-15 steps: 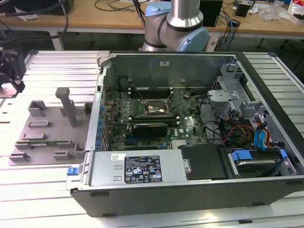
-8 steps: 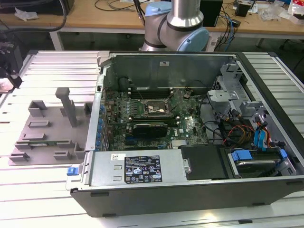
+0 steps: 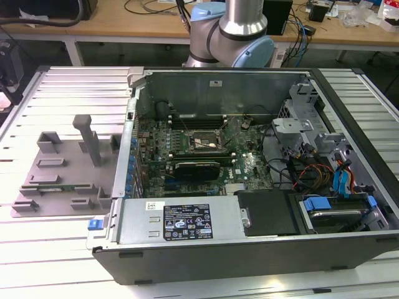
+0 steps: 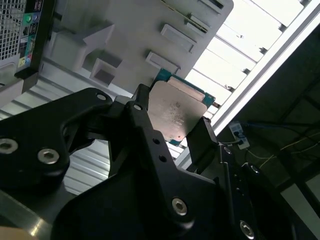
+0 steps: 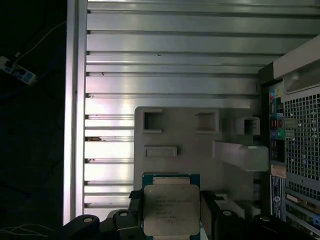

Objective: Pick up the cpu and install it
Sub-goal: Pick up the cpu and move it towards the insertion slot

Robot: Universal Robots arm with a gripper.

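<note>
Here, the end effector [image 4: 174, 116] grips the cpu [image 5: 171, 209] above the fixture tray [image 5: 200, 142].

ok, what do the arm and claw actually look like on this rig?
Arm: silver-grey tube segments with pale blue joint caps. Claw: matte black, angular plate-like links with silver screw heads, ending in two flat black fingers.

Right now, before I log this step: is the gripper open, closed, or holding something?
Gripper: closed, holding the cpu by its edges between the jaws.
</note>
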